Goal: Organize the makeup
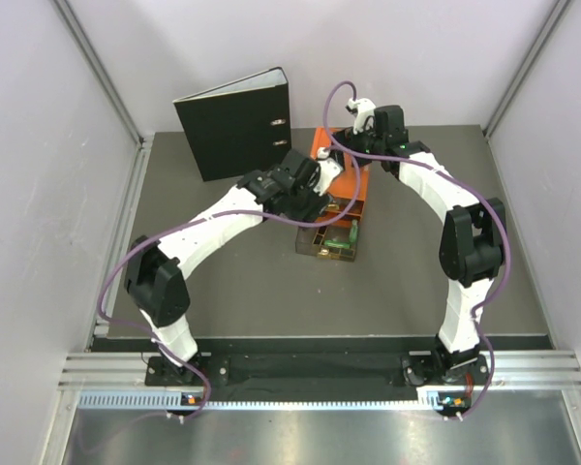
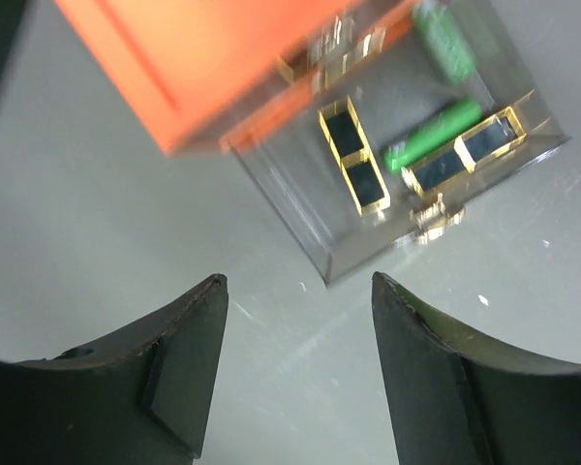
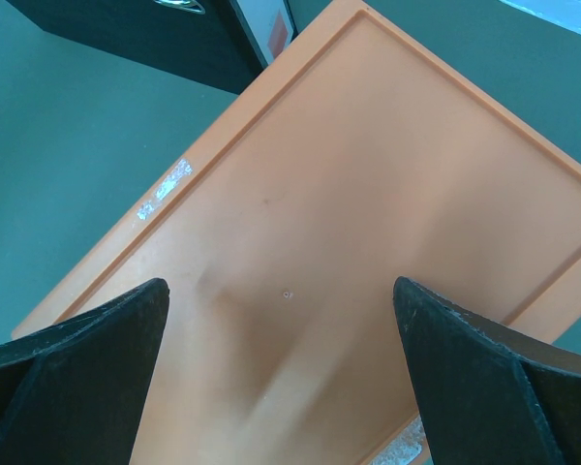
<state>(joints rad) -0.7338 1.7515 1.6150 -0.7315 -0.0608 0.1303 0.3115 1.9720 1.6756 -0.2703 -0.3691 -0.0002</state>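
Observation:
A clear drawer [image 2: 300, 223] stands pulled out of the orange drawer box [image 2: 203, 58]. In it lie two black cases with gold edges [image 2: 353, 155] [image 2: 465, 153], a green stick [image 2: 431, 134] and another green piece [image 2: 443, 44]. In the top view the drawer [image 1: 315, 250] sits in front of the box [image 1: 353, 189]. My left gripper [image 2: 295, 281] is open and empty over bare table, just short of the drawer's near corner. My right gripper [image 3: 281, 286] is open and empty above the orange box lid [image 3: 368, 194]. No lilac, mint or peach-grey tubes show.
A black ring binder [image 1: 237, 121] stands upright at the back left of the box, and its edge shows in the right wrist view [image 3: 155, 29]. White walls close in the grey table [image 1: 232, 281] on three sides.

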